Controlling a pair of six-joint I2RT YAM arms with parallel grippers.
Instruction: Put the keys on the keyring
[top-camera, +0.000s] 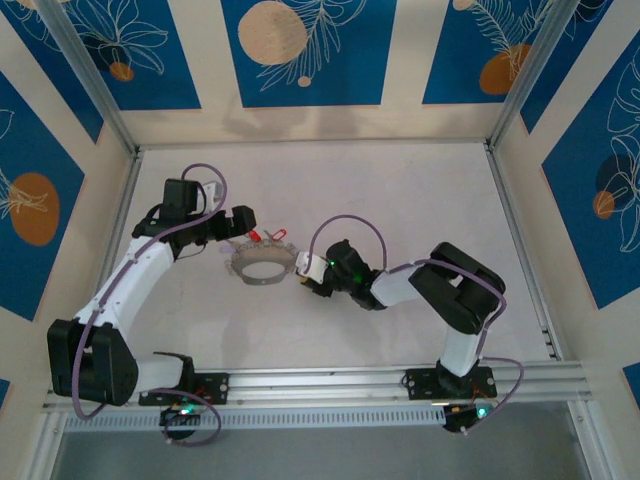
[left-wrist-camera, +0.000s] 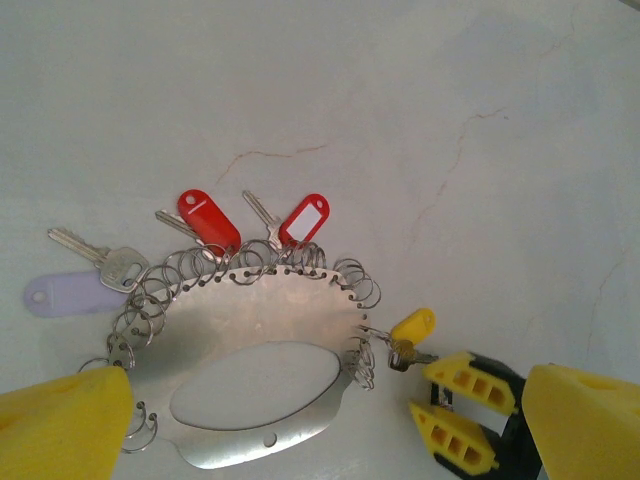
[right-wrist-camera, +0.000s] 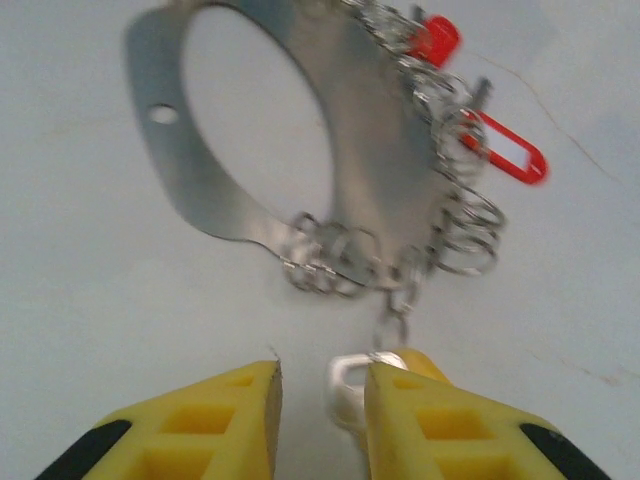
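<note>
Two red tags (left-wrist-camera: 209, 215) (plus one yellow tag (left-wrist-camera: 412, 325)) border the keyring (left-wrist-camera: 280, 310).

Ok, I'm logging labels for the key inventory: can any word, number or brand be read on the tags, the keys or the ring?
No text can be read anywhere.
windowed red tag: its white insert looks blank.
silver key head: any stamp is too small to read.
solid red tag, pale lilac tag, yellow tag: plain.
keyring: bare metal, no marking visible.
</note>
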